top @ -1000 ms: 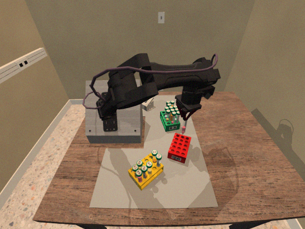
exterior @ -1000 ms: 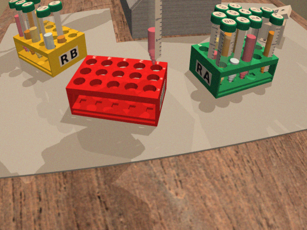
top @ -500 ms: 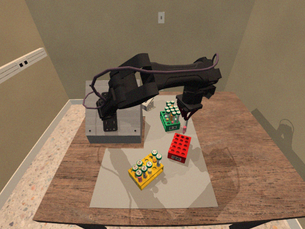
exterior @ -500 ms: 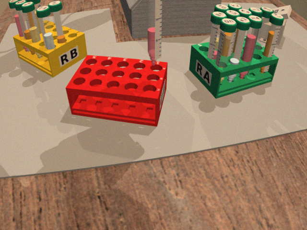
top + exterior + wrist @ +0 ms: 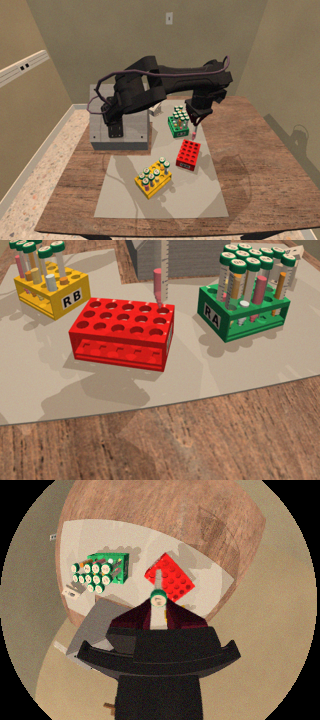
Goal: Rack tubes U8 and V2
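"Where is QR point(image 5: 188, 154) point(image 5: 117, 337) point(image 5: 176, 580) sitting, seen from the top view?"
"It's lying on the mat point(image 5: 191, 204) point(image 5: 165, 384) point(image 5: 137, 542), right of RB point(image 5: 154, 182) point(image 5: 53, 302) and a little farther off."
"And RA point(image 5: 178, 126) point(image 5: 214, 314) point(image 5: 122, 567)?"
"It's standing at the far side, beyond QR, with many tubes rising from its wells."
"What's behind it?"
"A small box point(image 5: 155, 110) point(image 5: 286, 265) point(image 5: 72, 592) is resting far left of RA."
"Anything in RB?"
"Tubes are standing near left, and two more are standing at its far right end."
"And the mat?"
"It's lying on the tabletop point(image 5: 248, 144) point(image 5: 165, 446) point(image 5: 165, 505)."
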Motion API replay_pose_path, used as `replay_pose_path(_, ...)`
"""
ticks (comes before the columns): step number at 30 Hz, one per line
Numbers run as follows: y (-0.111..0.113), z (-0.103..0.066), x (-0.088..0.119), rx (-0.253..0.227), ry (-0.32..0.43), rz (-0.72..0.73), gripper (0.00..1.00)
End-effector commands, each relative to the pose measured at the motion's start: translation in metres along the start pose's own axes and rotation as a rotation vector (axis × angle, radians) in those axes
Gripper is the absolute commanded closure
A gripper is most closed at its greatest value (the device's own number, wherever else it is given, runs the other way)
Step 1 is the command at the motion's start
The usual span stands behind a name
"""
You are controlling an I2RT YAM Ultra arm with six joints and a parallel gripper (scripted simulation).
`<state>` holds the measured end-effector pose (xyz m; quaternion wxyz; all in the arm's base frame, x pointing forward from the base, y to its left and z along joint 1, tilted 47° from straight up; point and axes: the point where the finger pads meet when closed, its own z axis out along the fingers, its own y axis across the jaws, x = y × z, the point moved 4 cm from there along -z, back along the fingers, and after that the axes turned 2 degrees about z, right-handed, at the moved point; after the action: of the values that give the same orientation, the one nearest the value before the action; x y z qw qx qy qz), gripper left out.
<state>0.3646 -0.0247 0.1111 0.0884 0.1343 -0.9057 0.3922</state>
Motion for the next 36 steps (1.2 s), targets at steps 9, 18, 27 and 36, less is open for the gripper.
replay_pose_path(9, -0.001, -0.005, 0.002, 0.014, -0.029, -0.002, 1.0)
replay_pose_path(18, 0.0, -0.003, 0.004, 0.015, -0.03, -0.003, 1.0)
replay_pose_path(27, 0.0, 0.001, 0.005, 0.014, -0.028, -0.002, 1.0)
replay_pose_path(36, 0.0, 0.004, 0.005, 0.014, -0.027, -0.001, 1.0)
